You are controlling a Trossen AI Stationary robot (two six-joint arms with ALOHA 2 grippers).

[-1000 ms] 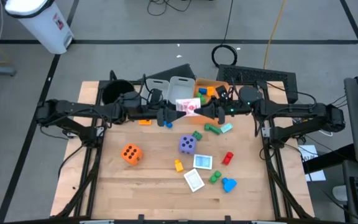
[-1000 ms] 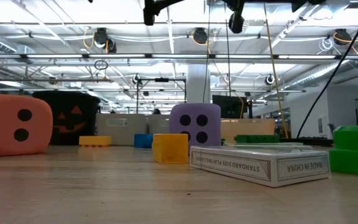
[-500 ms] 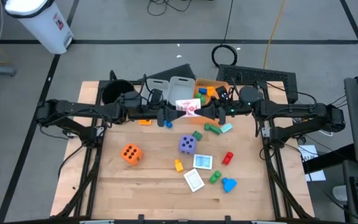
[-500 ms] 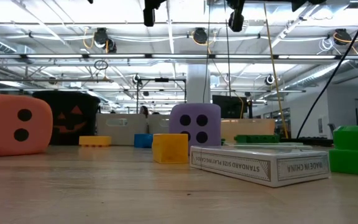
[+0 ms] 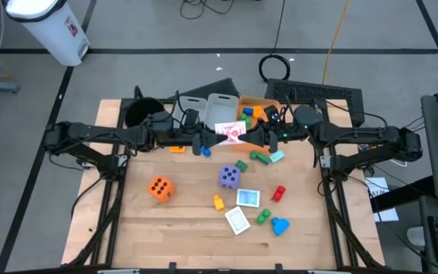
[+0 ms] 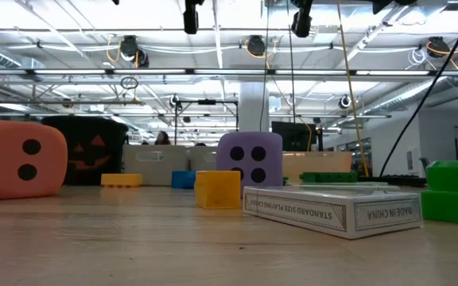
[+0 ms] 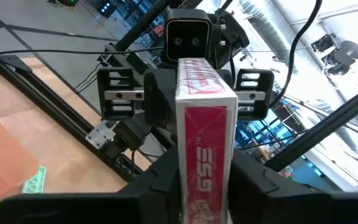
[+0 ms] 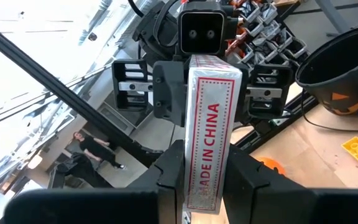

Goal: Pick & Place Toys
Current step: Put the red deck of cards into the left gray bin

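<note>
**Two robot arms clasp one red card box above a table of toys**

Seen from overhead, both dark arms reach toward each other at the back of the wooden table (image 5: pixel 166 221), meeting over a red-and-white card box (image 5: pixel 230 131) held in the air between them. The left gripper (image 5: pixel 210 137) has its fingers drawn in against one end of the box; the left wrist camera shows the box (image 7: pixel 205 124) standing on edge between its two dark fingers (image 7: pixel 160 180), with the other arm's camera head just behind it. The right gripper (image 5: pixel 251 135) is clamped on the opposite end, and its own wrist camera shows the box (image 8: pixel 210 130), printed "MADE IN CHINA", pinched between its fingers (image 8: pixel 173 174).

Below the pair, the other toys lie scattered on the table: an orange die (image 5: pixel 160 188) to the left, a purple die (image 5: pixel 229 176) near the middle, two flat card boxes (image 5: pixel 247 198) beside a yellow block (image 5: pixel 218 202), a red block (image 5: pixel 278 192), green blocks (image 5: pixel 261 157) and a blue block (image 5: pixel 280 225) toward the front. A grey bin (image 5: pixel 217 106) and an orange bin (image 5: pixel 258 106) sit at the back edge, with a black pot (image 5: pixel 140 113) at the left rear corner.
</note>
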